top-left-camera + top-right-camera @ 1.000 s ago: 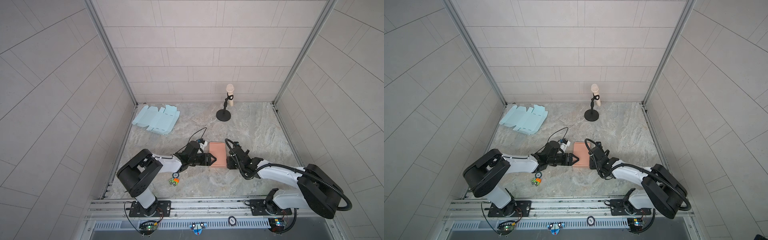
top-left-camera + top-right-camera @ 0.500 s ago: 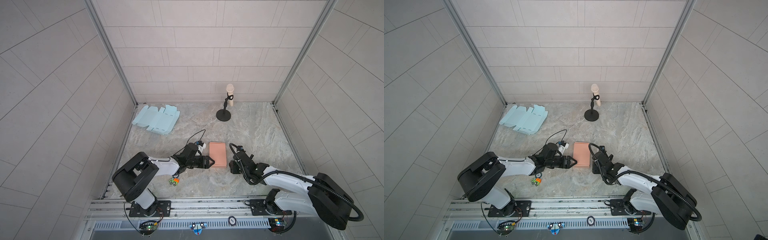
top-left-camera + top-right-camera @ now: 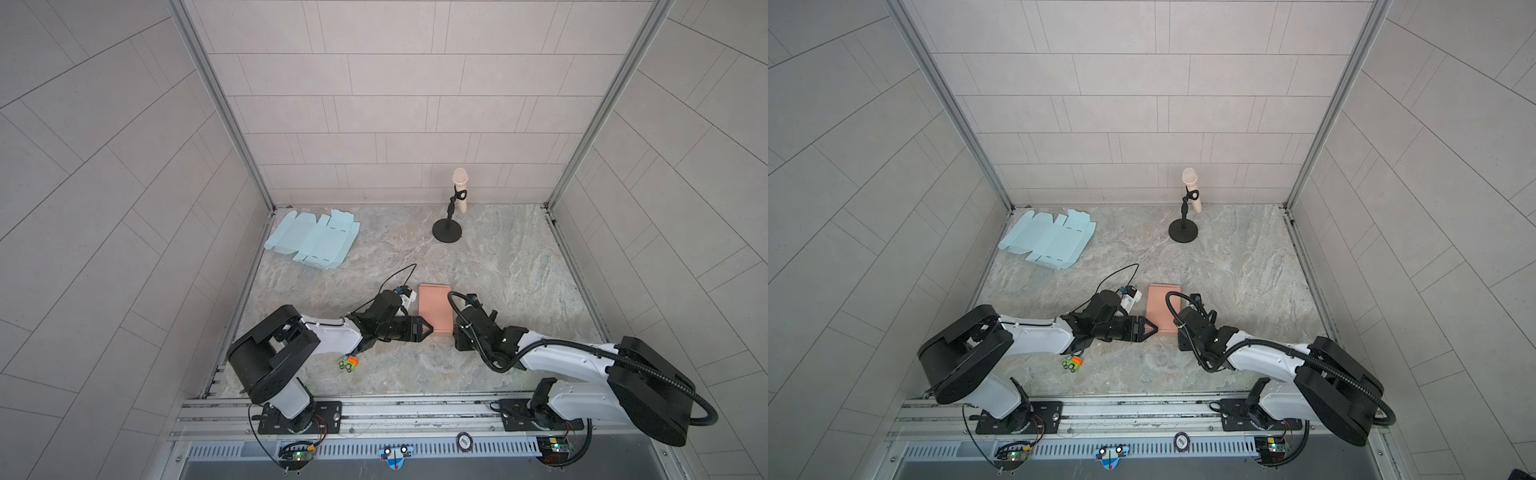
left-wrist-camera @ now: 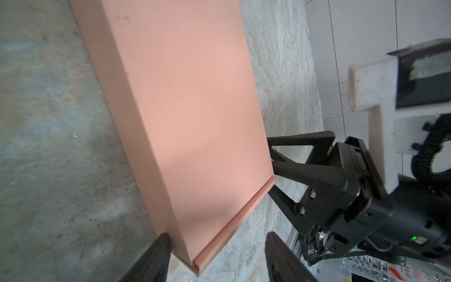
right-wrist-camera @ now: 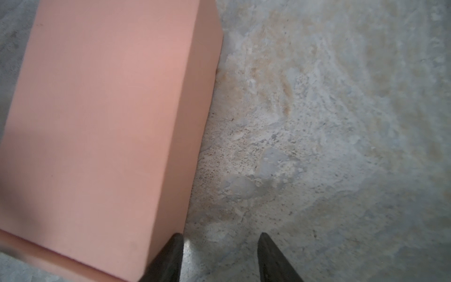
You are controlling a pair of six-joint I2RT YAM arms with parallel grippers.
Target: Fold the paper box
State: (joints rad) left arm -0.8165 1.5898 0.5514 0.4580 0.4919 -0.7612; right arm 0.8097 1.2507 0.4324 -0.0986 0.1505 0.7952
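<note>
while i watch from here, i count one pink paper box (image 3: pixel 434 307), folded shut and lying flat mid-table (image 3: pixel 498 266). two grippers sit at its near end. left gripper (image 4: pixel 218 234): jaws apart, the box's near left corner between them, not clamped. right gripper (image 5: pixel 220 235): jaws apart, holding nothing, just beside the near right corner. far left, one pile of blue flat blanks (image 3: pixel 316 241). far back, one microphone (image 3: pixel 460 187). near left, one toy car (image 3: pixel 348 363).
</note>
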